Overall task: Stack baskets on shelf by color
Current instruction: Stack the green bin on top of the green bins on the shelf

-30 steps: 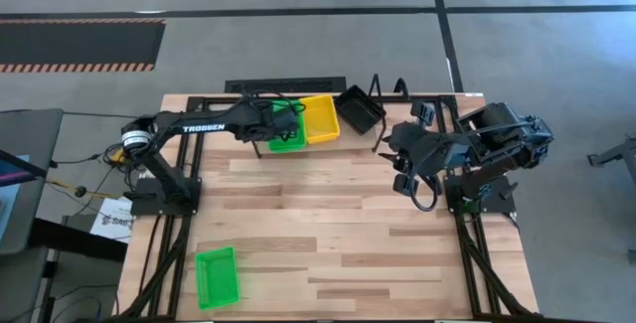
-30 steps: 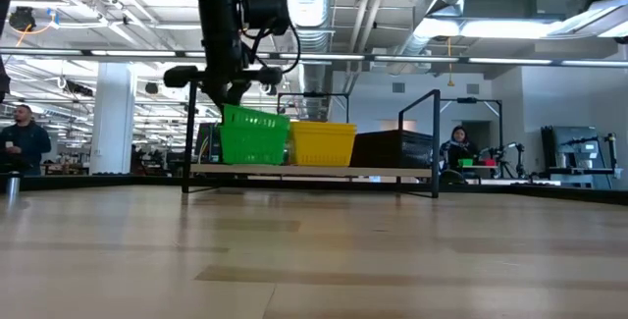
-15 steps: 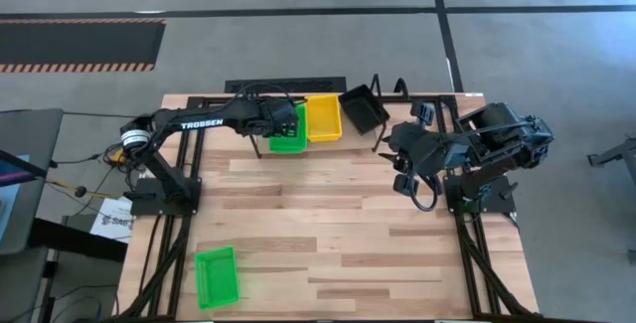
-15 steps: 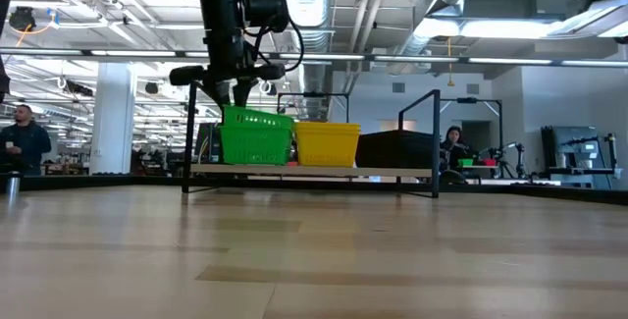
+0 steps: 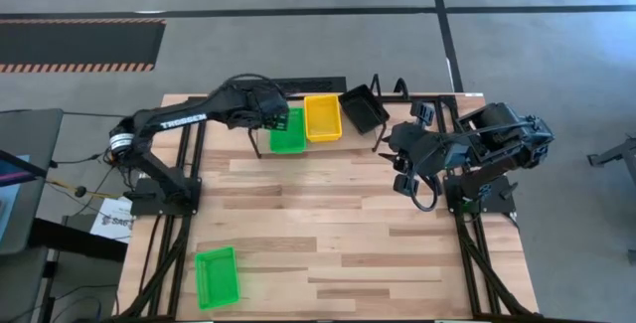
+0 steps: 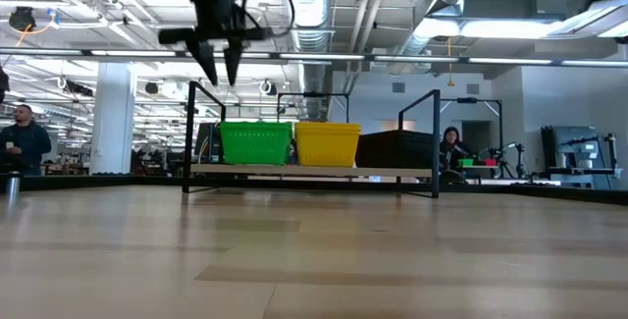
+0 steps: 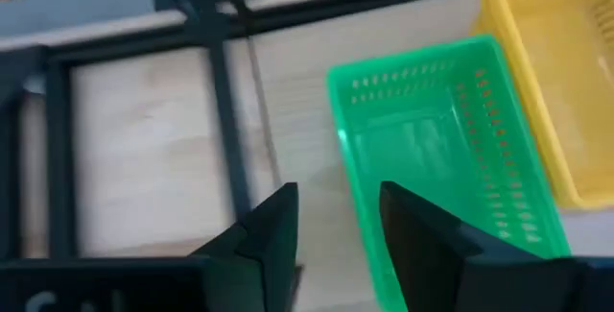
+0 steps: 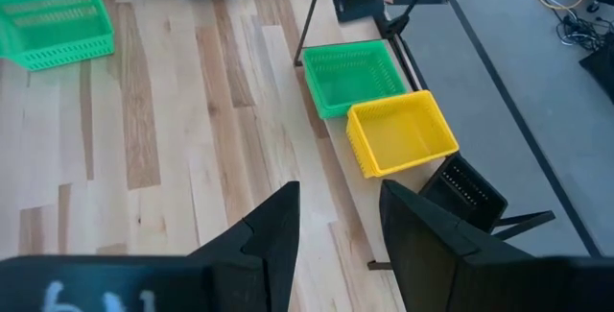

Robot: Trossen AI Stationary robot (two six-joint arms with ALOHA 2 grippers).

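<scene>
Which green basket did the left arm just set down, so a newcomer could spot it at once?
Find the shelf along the table's far edge, with three baskets in a row. The green basket is at the left end, touching the yellow basket, with the black basket beyond. The left gripper hangs open above it; the other green basket lies alone on the table's near left corner.

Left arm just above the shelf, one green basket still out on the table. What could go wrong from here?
1. The left gripper hangs with open jaws just above the green basket on the shelf; a sideways swing may clip its rim.
2. The black basket sits skewed on the shelf, so a stack there may seat badly.
3. The loose green basket lies at the near table edge, possibly a long reach.
</scene>
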